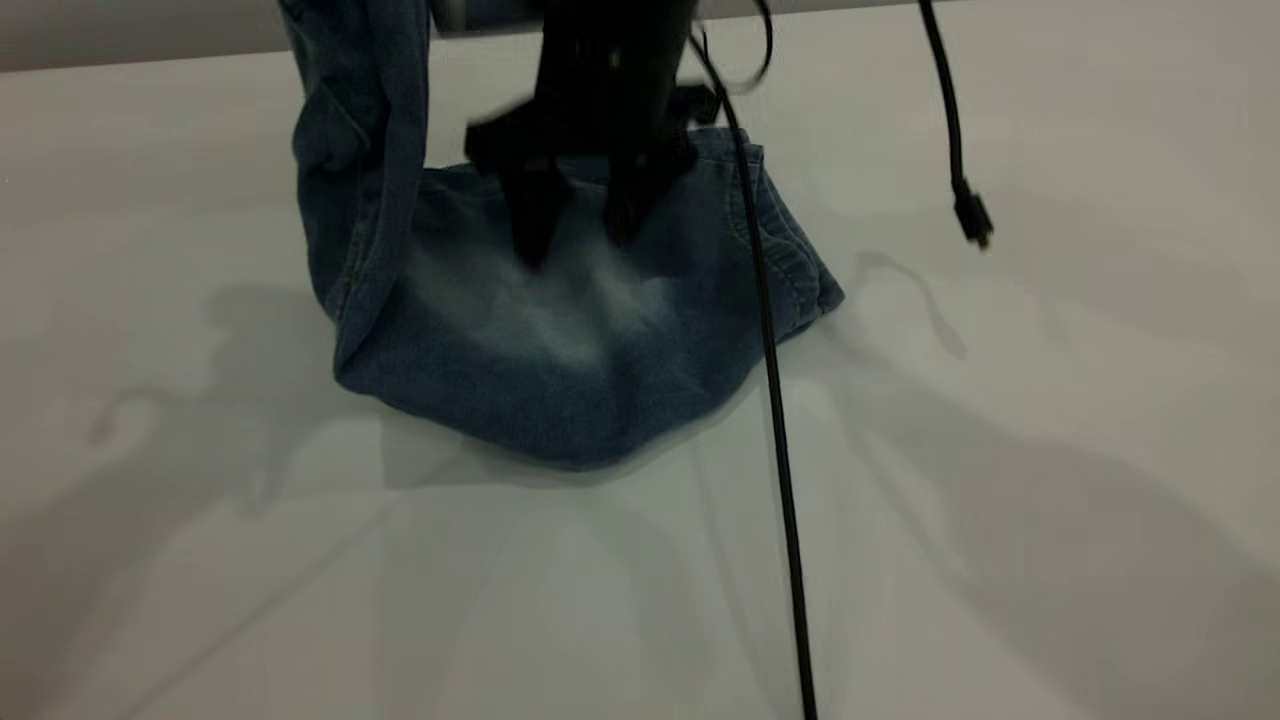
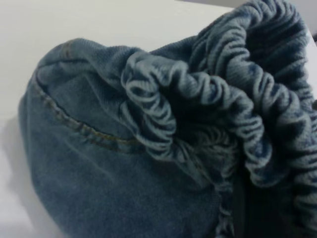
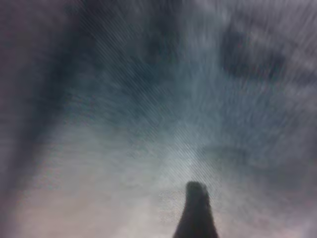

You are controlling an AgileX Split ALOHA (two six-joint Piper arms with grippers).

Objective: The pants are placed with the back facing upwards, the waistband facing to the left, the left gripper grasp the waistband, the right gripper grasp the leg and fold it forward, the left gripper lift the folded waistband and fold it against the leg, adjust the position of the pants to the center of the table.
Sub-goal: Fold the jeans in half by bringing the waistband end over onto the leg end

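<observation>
On the table [image 1: 1050, 450], the pants [image 1: 560, 340] lie folded, their elastic waistband [image 2: 208, 94] lifted at the left by the unseen left gripper; I cannot tell its grip. Right gripper [image 1: 578, 235], fingers spread, hovers empty over the pale faded leg [image 1: 540, 310]

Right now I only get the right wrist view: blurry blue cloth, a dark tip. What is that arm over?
Observer: In the exterior view the right gripper is over the pale faded patch of the pants, jaws apart.
Operator: Are the pants lying flat?
Observer: No. Their left side rises out of the exterior view's top.
Operator: Which part is up there?
Observer: The left wrist view shows the bunched elastic waistband close up; that arm's jaws are out of view.
</observation>
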